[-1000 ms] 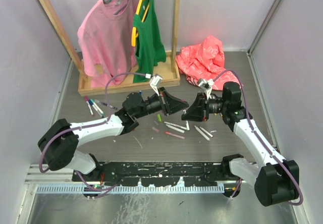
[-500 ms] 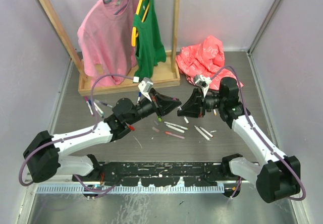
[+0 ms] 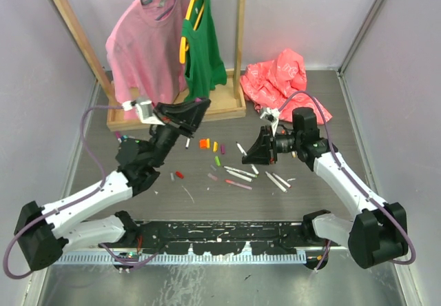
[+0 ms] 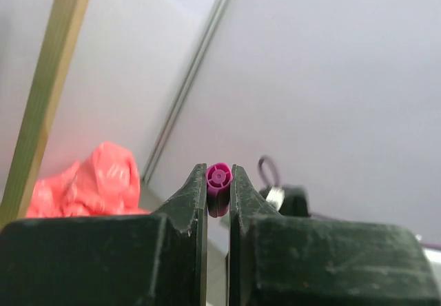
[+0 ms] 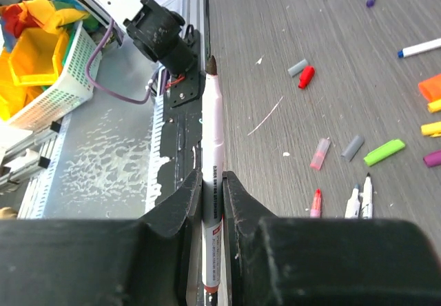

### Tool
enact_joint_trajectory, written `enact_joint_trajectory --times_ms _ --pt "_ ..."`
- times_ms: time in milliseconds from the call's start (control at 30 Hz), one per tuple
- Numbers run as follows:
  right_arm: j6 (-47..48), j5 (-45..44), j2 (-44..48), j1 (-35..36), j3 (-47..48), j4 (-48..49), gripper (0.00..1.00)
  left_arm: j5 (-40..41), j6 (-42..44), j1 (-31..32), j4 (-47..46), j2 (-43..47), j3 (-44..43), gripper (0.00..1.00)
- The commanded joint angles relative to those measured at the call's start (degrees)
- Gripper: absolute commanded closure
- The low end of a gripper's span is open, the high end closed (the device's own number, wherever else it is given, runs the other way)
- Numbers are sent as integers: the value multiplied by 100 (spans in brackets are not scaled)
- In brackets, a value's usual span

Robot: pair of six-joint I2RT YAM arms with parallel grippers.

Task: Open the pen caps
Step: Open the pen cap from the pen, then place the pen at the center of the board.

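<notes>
So – the purple cap [image 4: 219, 190] is off its pen and sits pinched at the very tips of the left gripper [image 4: 219, 175], whose jaws are nearly closed on it, w/ the cap's end facing the wrist cam and its long axis running along the fingers. In the overhead view that gripper is lifted at centre-left, in front of the clothes rack [image 3: 172, 116]. The matching pen [image 5: 211, 113] is clamped by the right gripper [image 5: 212, 179], jaws tight on the white barrel, dark tip bare and pointing away from the wrist. In the overhead view it sits right of centre, well apart from the cap.

We judge this pen done – what's left is letting go. The loose caps lie between the two arms, mid-frame on the table [image 3: 207, 199]: orange [image 3: 204, 143], yellow [image 3: 215, 146], green [image 3: 218, 160], red [image 3: 179, 175]. The left gripper is just above and left of that cluster, but the right one's nearer for the drop. Uncapped pens [image 3: 238, 175] lie just below the right gripper.
</notes>
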State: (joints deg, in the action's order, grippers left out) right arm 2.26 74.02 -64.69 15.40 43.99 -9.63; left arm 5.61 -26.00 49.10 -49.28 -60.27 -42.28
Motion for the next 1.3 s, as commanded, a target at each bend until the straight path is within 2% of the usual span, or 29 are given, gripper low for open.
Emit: enact_joint_trajectory --times_ms 0,133,300,500,800,1000,1267 --pt "625 -131 5 75 175 -690 99 374 241 -54 -680 222 -100 100" --pt "1375 -797 91 81 409 -1381 99 244 194 -72 -88 620 114 100" --pt "2175 -2227 361 30 570 -1937 99 248 -7 -78 1311 1378 665 100" --pt "2588 -3675 510 -341 416 -2048 99 533 -837 -84 3128 1989 1301 100" --pt "3095 -6196 -53 -667 -17 -2559 96 595 -1685 -79 4452 2261 1943 100" --pt "3207 -6448 -215 -721 -258 -2667 94 751 -1926 -79 4573 2237 2230 100" --pt "3097 -6558 -1073 -720 -203 -2801 91 842 -2046 -93 4454 1966 2212 100"
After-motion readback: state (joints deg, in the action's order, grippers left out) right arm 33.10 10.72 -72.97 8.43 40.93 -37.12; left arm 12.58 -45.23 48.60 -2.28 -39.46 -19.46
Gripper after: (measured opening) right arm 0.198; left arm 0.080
